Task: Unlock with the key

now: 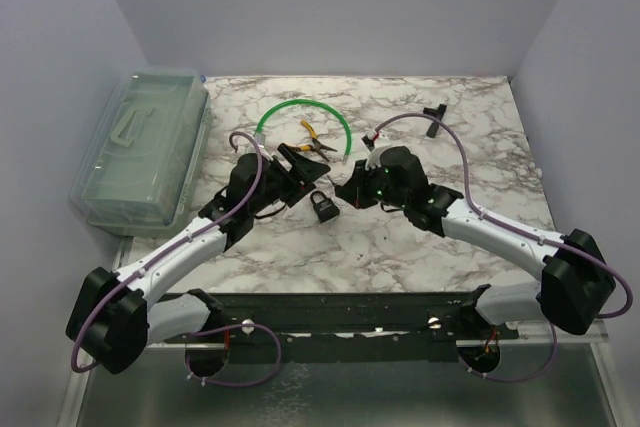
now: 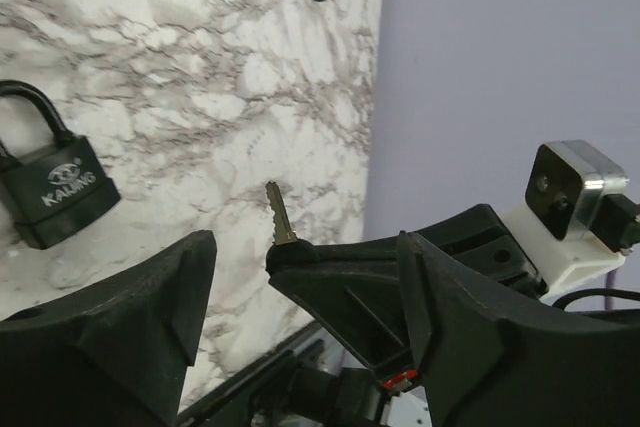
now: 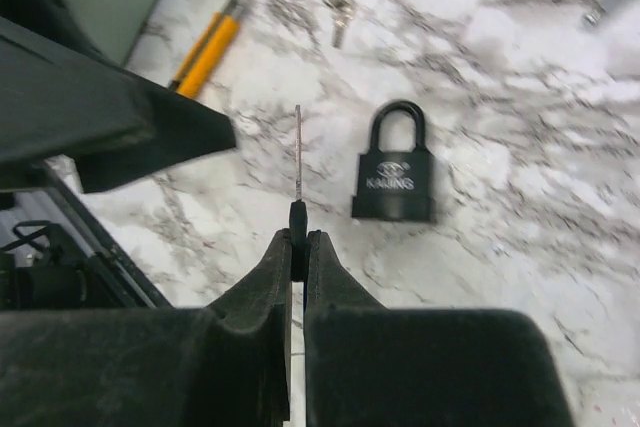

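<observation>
— Looking for the key [image 3: 298,147]: where does it sit?

— It's pinched by its head between the pressed-together tips of the right end effector [image 3: 298,237], held above the table [image 3: 520,277]. The thin blade sticks straight out past the tips, toward 12 o'clock in the right wrist view.

— And the black padlock [image 3: 395,179]?

— It lies flat on the table, apart from the key, at roughly 2 o'clock from those tips. Its long axis runs nearly parallel to the blade, with the shackle toward 12 and the body toward 6.

— So the blade isn't lined up with it?

— No, it points past the lock's left side. I'd judge the keyway to be in the bottom face, at the 6 o'clock end, though no view shows it. If so, the blade already faces the right way. It would need drawing back toward 6, moving across toward 3, and lowering to the lock's level.

— Which arm is nearer the lock?

— From above, both are close. The lock lies about 8 o'clock of the right one. The left end effector [image 1: 298,172] is spread wide and grips nothing. It looks free to steady the lock, which might otherwise slide.
</observation>
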